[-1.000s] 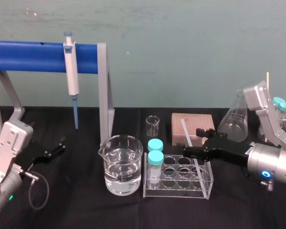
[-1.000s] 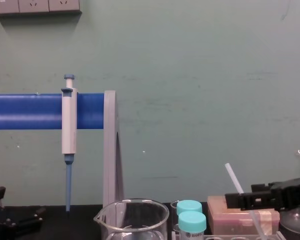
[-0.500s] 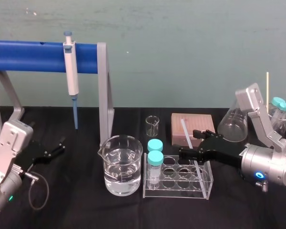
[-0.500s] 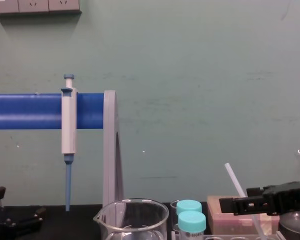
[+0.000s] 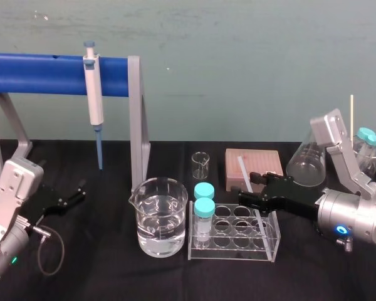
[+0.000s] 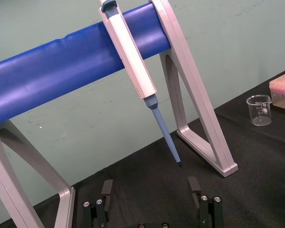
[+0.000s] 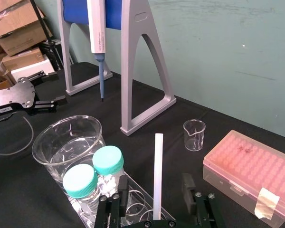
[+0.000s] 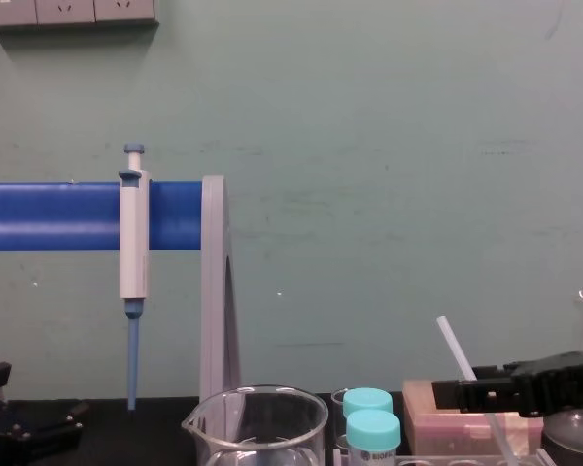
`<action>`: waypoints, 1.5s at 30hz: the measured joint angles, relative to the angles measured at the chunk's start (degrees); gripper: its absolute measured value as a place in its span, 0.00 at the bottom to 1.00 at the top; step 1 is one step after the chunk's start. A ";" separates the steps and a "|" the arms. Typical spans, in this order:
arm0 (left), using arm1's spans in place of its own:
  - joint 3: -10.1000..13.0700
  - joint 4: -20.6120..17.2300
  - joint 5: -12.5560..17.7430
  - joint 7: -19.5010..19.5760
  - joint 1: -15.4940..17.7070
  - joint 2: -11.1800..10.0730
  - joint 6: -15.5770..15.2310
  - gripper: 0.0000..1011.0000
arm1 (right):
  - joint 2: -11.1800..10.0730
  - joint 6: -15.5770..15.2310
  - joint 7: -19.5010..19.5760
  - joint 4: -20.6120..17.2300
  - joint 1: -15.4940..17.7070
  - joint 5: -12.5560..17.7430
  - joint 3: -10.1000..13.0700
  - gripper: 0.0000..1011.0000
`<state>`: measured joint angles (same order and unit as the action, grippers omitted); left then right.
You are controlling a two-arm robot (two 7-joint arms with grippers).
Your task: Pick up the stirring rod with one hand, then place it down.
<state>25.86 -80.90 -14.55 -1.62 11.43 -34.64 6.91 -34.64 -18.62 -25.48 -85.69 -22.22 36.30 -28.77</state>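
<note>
The stirring rod (image 5: 243, 170) is a thin translucent white stick standing tilted in the clear tube rack (image 5: 272, 241), its top leaning toward the pink box. My right gripper (image 5: 250, 188) reaches in from the right at mid-height of the rod. In the right wrist view the rod (image 7: 157, 166) stands between the two black fingers (image 7: 122, 186) with a gap on each side, so this gripper (image 7: 155, 185) is open around it. From the chest the rod (image 8: 455, 348) slants up past the gripper (image 8: 466, 394). My left gripper (image 5: 75, 194) rests open at the far left, also seen from its own wrist (image 6: 150, 187).
A water-filled beaker (image 5: 161, 216) and two teal-capped tubes (image 5: 204, 200) sit left of the rod. A small beaker (image 5: 200, 164), pink tip box (image 5: 263, 164) and flask (image 5: 307, 163) stand behind. A pipette (image 5: 94, 94) hangs on the blue-barred stand (image 5: 44, 74).
The right gripper slid a little toward the rod and its fingers have narrowed around it. The rod and the left arm have not moved.
</note>
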 joint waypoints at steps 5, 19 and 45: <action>0.00 0.00 0.00 0.00 0.00 0.00 0.00 0.99 | -0.02 0.00 -0.03 0.00 0.00 0.02 0.02 0.59; 0.00 0.00 0.00 0.00 0.00 0.00 0.00 0.99 | -0.03 0.00 -0.09 0.00 0.00 0.08 0.05 0.14; 0.00 0.00 0.00 0.00 0.00 0.00 0.00 0.99 | 1.17 14.29 -0.09 -2.83 6.53 -1.59 5.20 0.07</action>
<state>25.86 -80.90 -14.55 -1.62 11.43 -34.65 6.90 -33.47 -4.33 -25.57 -88.52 -15.68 34.72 -23.57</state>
